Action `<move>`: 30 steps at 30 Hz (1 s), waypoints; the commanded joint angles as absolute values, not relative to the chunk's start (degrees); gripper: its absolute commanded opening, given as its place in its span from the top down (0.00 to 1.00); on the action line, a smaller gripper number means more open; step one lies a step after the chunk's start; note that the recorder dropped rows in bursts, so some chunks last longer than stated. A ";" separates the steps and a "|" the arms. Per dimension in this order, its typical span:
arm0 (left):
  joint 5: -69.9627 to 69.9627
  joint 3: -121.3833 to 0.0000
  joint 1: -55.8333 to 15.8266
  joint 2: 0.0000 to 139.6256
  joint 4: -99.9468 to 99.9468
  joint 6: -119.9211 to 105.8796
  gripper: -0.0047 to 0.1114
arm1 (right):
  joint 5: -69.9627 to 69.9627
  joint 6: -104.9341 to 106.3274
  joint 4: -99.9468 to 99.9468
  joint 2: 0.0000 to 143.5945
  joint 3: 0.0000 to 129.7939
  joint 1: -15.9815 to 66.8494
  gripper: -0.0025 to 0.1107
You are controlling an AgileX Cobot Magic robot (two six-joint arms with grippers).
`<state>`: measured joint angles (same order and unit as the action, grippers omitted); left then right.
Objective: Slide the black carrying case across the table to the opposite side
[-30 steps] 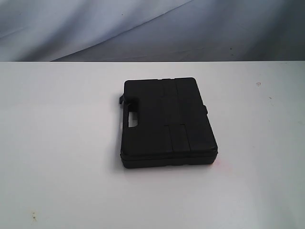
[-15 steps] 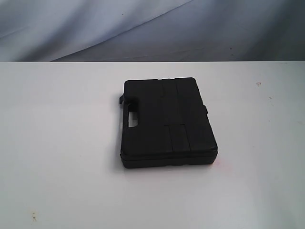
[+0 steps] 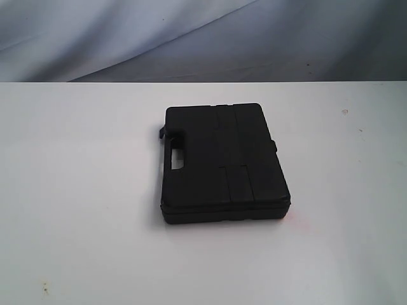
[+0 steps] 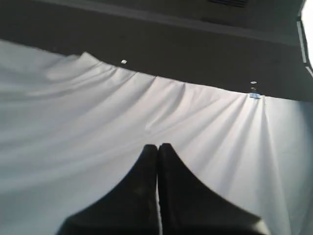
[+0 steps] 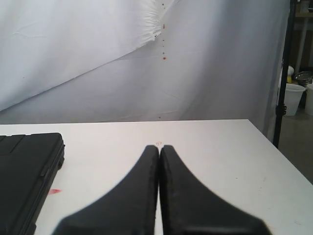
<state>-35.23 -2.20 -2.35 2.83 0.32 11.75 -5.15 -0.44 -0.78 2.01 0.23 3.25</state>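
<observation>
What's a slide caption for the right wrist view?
Shut right gripper over the white table, black carrying case lying flat off to one side.

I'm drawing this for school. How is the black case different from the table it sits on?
The case is black; the table is white. The case is small and covers only a patch near the middle of the table, which is far bigger. The case has a handle hole cut in it; the table is plain apart from a few tiny specks. Both are flat on top.
</observation>
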 commanded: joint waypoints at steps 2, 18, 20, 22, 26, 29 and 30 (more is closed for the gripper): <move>-29.94 -11.78 -2.27 2.82 17.67 15.20 0.96 | -5.41 -0.46 -0.40 1.61 0.00 2.86 0.98; 26.10 -45.04 -2.27 11.27 0.00 3.38 0.96 | -5.41 -0.46 -0.40 1.61 0.00 2.86 0.98; 30.00 -46.78 -2.27 14.20 -12.98 -11.27 0.96 | -5.41 -0.46 -0.40 1.61 0.00 2.86 0.98; 34.35 -47.74 -2.27 17.32 -24.72 -23.20 0.96 | -5.41 -0.46 -0.40 1.61 0.00 2.86 0.98; 43.11 -49.21 -2.27 24.46 -34.43 -30.22 0.96 | -5.41 -0.46 -0.40 1.61 0.00 2.86 0.98; 46.63 -49.42 -2.27 29.29 -33.58 -27.94 0.96 | -5.41 -0.46 -0.40 1.61 0.00 2.86 0.98; 46.94 -49.40 -2.27 30.74 -33.12 -26.20 0.96 | -5.41 -0.46 -0.40 1.61 0.00 2.86 0.98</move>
